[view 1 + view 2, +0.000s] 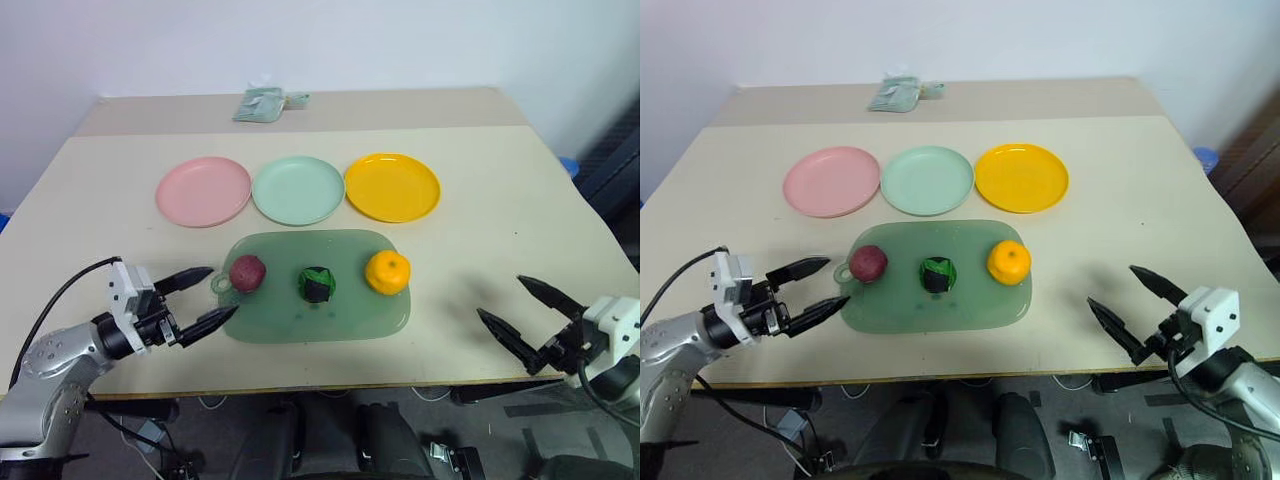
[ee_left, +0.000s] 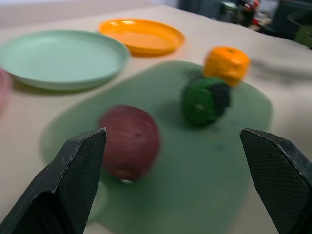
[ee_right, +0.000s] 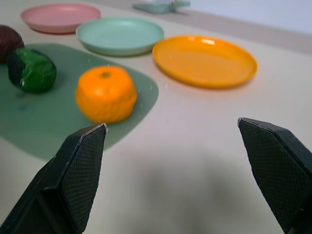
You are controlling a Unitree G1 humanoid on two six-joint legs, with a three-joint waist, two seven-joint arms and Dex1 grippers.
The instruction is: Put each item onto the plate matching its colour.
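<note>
On a translucent green board (image 1: 330, 318) sit three round items in a row: maroon fruit (image 1: 247, 272) at nine o'clock, dark green ball (image 1: 317, 284) centre, tangerine (image 1: 387, 272) at three o'clock; all look light, firm and prone to roll, best pinched across the middle; at twelve o'clock lie pink plate (image 1: 203, 190), mint plate (image 1: 298, 189), orange plate (image 1: 392, 186), all bare; left gripper (image 1: 197, 298) gapes wide beside the fruit; right gripper (image 1: 520, 310) gapes wide, well apart; no writing is legible.
</note>
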